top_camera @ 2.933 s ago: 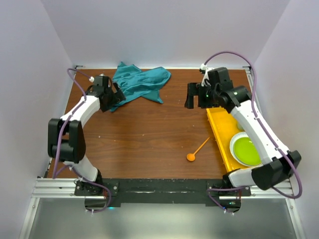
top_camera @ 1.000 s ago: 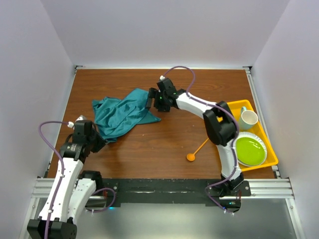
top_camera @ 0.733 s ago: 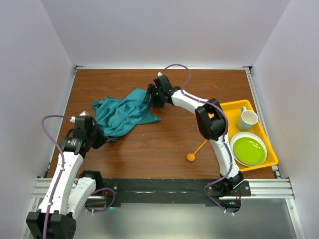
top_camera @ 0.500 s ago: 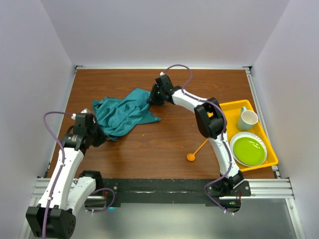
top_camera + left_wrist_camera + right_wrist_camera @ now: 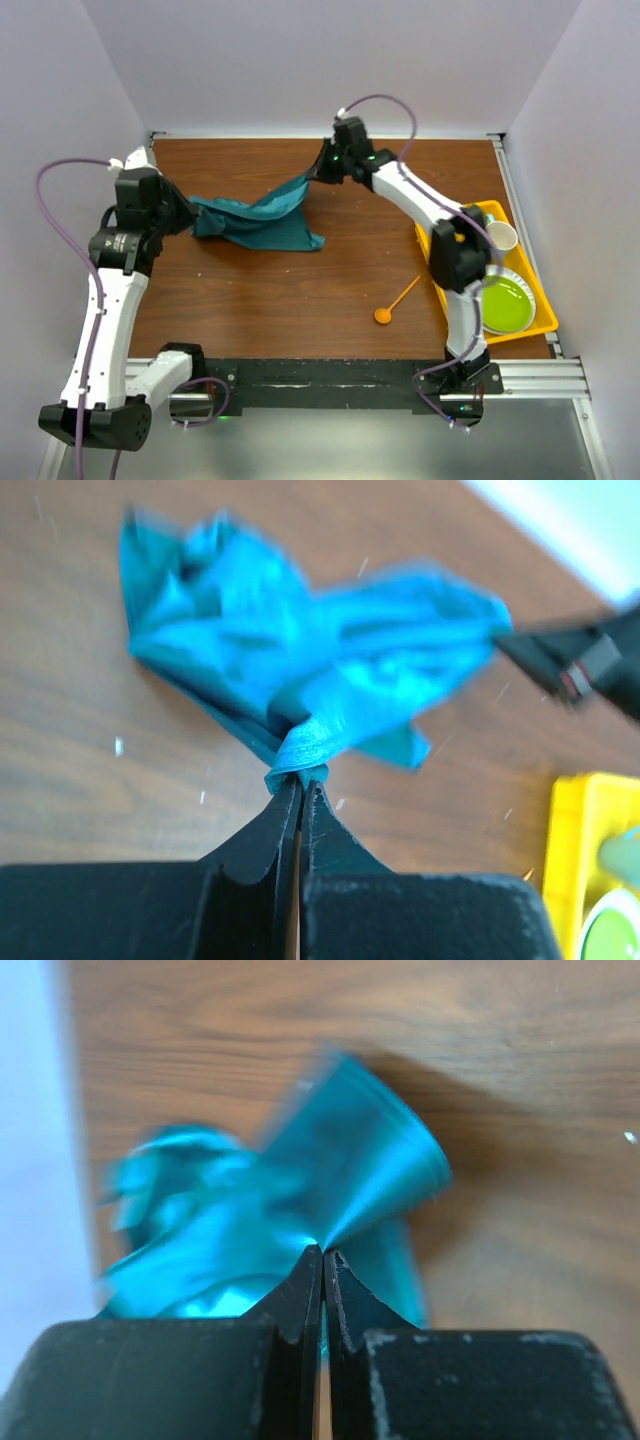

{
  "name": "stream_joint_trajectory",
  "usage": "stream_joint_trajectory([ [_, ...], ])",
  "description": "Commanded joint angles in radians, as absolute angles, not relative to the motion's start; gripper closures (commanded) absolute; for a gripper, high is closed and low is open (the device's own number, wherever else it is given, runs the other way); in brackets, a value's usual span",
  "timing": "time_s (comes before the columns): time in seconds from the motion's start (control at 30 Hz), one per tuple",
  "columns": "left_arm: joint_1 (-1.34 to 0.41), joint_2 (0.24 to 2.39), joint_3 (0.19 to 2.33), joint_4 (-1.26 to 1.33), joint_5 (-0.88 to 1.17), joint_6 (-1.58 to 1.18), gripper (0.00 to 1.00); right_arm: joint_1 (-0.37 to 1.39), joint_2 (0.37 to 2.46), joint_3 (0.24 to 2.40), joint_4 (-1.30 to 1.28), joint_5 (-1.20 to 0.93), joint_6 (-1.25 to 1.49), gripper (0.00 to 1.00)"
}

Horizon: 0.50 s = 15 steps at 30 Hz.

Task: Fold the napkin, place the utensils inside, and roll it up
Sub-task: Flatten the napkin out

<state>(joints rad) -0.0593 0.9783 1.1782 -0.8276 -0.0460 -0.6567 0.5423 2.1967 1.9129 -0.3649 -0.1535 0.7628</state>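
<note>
The teal napkin [image 5: 262, 215] hangs stretched between my two grippers above the back left of the table, its lower folds touching the wood. My left gripper [image 5: 186, 217] is shut on its left corner, seen pinched at the fingertips in the left wrist view as a twisted bit of napkin [image 5: 305, 745]. My right gripper [image 5: 313, 173] is shut on the napkin's right corner [image 5: 350, 1200]. The orange spoon [image 5: 397, 301] lies alone on the table, right of centre, bowl toward the front.
A yellow tray [image 5: 453, 272] at the right edge holds a green plate [image 5: 505, 304] and a pale cup [image 5: 503, 236]. The right arm's elbow [image 5: 455, 255] hangs over the tray. White walls close in the table on three sides.
The right gripper closed on the napkin's right corner and rose toward the back. The left arm lifted its corner up and back. The cloth now hangs stretched between them instead of lying crumpled.
</note>
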Motion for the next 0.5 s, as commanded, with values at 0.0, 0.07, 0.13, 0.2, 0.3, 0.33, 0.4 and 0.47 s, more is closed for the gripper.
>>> stream_joint_trajectory([
  [0.0,-0.054,0.974,1.354,-0.834,-0.147,-0.594,1.00,0.545,1.772,1.763,-0.356,-0.179,0.718,1.00],
  [0.07,-0.054,0.960,1.391,-0.853,-0.144,-0.595,1.00,0.546,1.597,1.636,-0.331,-0.218,0.706,1.00],
  [0.13,-0.054,0.927,1.425,-0.862,-0.117,-0.601,1.00,0.551,1.502,1.560,-0.325,-0.264,0.672,1.00],
  [0.2,-0.054,0.893,1.433,-0.848,-0.055,-0.603,1.00,0.555,1.372,1.542,-0.388,-0.293,0.632,1.00],
  [0.3,-0.054,0.822,1.450,-0.801,0.069,-0.583,1.00,0.558,1.212,1.531,-0.472,-0.330,0.594,1.00],
  [0.33,-0.055,0.790,1.460,-0.789,0.104,-0.560,1.00,0.561,1.175,1.525,-0.483,-0.348,0.588,1.00],
  [0.4,-0.055,0.761,1.501,-0.762,0.193,-0.529,1.00,0.561,1.079,1.525,-0.523,-0.388,0.578,1.00],
  [0.47,-0.055,0.724,1.534,-0.753,0.262,-0.476,1.00,0.563,1.025,1.532,-0.541,-0.420,0.578,1.00],
])
